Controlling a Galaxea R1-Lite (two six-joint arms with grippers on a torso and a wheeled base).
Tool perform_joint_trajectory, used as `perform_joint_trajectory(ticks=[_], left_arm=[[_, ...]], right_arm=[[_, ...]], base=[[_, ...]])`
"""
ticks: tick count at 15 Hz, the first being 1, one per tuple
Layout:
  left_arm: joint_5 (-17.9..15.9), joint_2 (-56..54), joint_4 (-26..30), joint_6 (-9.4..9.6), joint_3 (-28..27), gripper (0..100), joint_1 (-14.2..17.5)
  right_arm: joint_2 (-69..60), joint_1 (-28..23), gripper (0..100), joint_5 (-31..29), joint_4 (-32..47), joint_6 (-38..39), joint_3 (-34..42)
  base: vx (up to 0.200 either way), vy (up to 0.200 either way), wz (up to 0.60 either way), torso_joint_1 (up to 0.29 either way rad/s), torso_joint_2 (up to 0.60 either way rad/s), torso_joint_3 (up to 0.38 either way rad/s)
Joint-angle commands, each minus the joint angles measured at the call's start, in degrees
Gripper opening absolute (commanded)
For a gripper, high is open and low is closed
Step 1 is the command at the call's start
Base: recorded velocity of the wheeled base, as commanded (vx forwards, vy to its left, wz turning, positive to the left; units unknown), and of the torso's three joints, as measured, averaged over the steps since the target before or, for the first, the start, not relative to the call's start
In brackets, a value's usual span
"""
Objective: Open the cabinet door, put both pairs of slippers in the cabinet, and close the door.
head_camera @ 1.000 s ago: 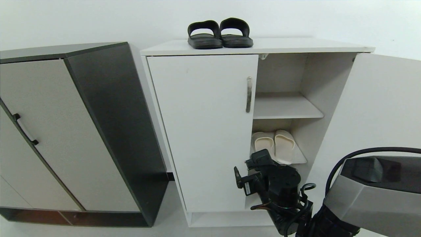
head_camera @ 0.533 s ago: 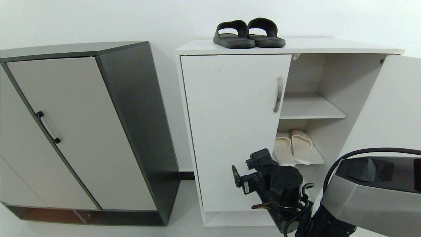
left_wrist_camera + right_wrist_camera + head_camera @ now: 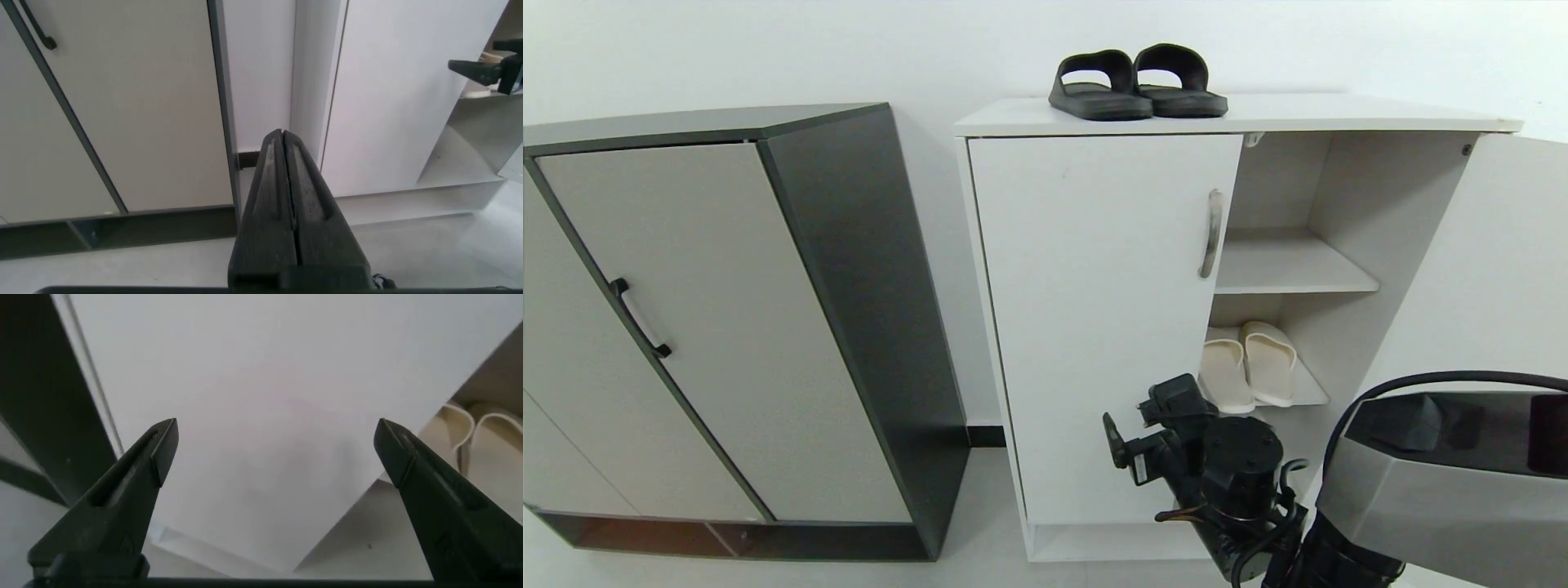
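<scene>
Left gripper point(image 3: 283, 139) pressed closed; right gripper point(image 3: 276, 433) spread wide.

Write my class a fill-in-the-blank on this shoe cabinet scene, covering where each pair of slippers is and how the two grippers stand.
1. The black slippers sit on ____ of the white cabinet.
2. The cream slippers lie inside it, on the ____ shelf of the two in view.
3. The right gripper is ____, with nothing between its fingers.
4. The left gripper is ____, its fingers pressed together.

Missing words: top; lower; open; shut.
</scene>
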Motion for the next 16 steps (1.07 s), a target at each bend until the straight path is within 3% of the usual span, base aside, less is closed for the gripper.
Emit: perform_joint_trajectory(ticks=[1,4,8,16], left_arm=[[0.0,0.0,0.0,0.01,0.0,0,0.0],[0.0,0.0,0.0,0.01,0.0,0,0.0],[0.0,0.0,0.0,0.01,0.0,0,0.0],[0.0,0.0,0.0,0.01,0.0,0,0.0]], right_arm=[[0.2,0.0,100,-0.1,-0.1,-0.1,-0.1],[0.2,0.0,100,-0.1,-0.2,-0.1,-0.2],[0.3,-0.5,100,-0.1,-0.1,-0.1,-0.3],[0.3,-0.5,100,-0.1,-0.1,-0.1,-0.2]], base=[[0.000,0.000,0.00,0.000,0.00,0.000],[0.000,0.000,0.00,0.000,0.00,0.000],[0.000,0.000,0.00,0.018,-0.18,-0.281],[0.000,0.000,0.00,0.094,-0.49,-0.350]])
